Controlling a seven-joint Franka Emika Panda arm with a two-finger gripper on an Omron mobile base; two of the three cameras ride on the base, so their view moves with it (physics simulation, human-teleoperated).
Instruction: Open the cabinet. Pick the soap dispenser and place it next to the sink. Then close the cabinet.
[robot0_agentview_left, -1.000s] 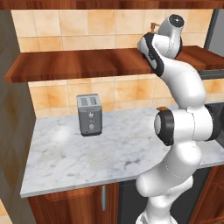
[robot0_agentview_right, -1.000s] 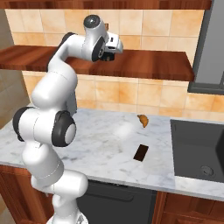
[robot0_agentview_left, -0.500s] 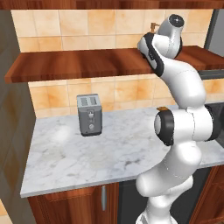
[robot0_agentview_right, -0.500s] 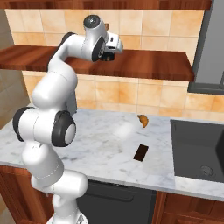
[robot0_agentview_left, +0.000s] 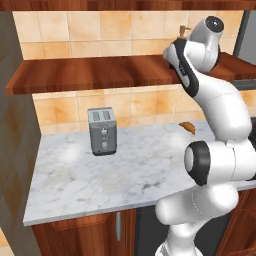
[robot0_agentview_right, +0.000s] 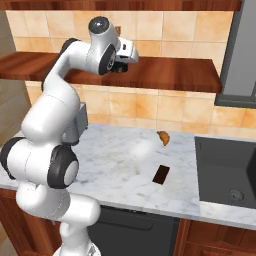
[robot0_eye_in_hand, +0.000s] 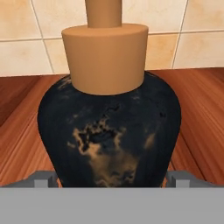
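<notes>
The soap dispenser (robot0_eye_in_hand: 109, 131), a squat black bottle with an orange-brown pump top, is held in my gripper just above a shelf board of the reddish-brown cabinet (robot0_agentview_left: 90, 75), right in front of the hand camera. My gripper (robot0_eye_in_hand: 111, 178) straddles its lower body, and a grey fingertip (robot0_eye_in_hand: 43, 177) sits against each side of the bottle. In the left base view the pump top (robot0_agentview_left: 184, 31) pokes up behind the hand, at the shelf's right part. The right base view has the gripper (robot0_agentview_right: 119, 66) at the shelf's (robot0_agentview_right: 170, 72) front edge. The dark grey sink (robot0_agentview_right: 227, 167) lies in the counter, far right.
A silver toaster (robot0_agentview_left: 102, 131) stands at the back of the marble counter (robot0_agentview_left: 135, 175). A brown croissant (robot0_agentview_right: 163, 137) and a flat dark brown rectangle (robot0_agentview_right: 160, 174) lie on the counter left of the sink. A low wooden door with a silver handle (robot0_agentview_left: 118, 226) is below.
</notes>
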